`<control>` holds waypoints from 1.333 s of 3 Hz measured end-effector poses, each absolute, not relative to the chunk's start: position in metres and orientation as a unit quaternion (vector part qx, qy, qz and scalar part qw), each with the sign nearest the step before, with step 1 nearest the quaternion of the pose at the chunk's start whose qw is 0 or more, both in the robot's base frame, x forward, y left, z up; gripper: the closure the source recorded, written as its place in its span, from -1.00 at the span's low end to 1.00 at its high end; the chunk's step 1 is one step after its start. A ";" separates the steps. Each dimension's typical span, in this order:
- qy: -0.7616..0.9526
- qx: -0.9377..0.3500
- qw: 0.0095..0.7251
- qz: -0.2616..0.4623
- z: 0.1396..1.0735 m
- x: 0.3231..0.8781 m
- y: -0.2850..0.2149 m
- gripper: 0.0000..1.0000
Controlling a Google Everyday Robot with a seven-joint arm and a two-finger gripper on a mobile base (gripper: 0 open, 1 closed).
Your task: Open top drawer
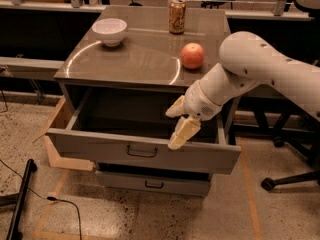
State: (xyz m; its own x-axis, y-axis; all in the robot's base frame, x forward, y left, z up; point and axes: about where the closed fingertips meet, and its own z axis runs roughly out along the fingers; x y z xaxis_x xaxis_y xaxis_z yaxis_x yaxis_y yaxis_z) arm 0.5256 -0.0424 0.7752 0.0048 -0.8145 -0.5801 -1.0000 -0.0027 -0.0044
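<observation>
End effector (172, 129), fingers apart, over open top drawer (142, 153).

One high camera looks down, fairly near, at the cabinet (145, 59) front, tool (172, 129) over the top drawer (90, 146).
</observation>
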 end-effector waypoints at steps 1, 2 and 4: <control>0.670 -0.676 0.227 0.206 0.781 0.530 -0.039 0.14; 0.677 -0.670 0.245 0.179 0.779 0.545 -0.040 0.61; 0.694 -0.660 0.273 0.093 0.757 0.580 -0.042 1.00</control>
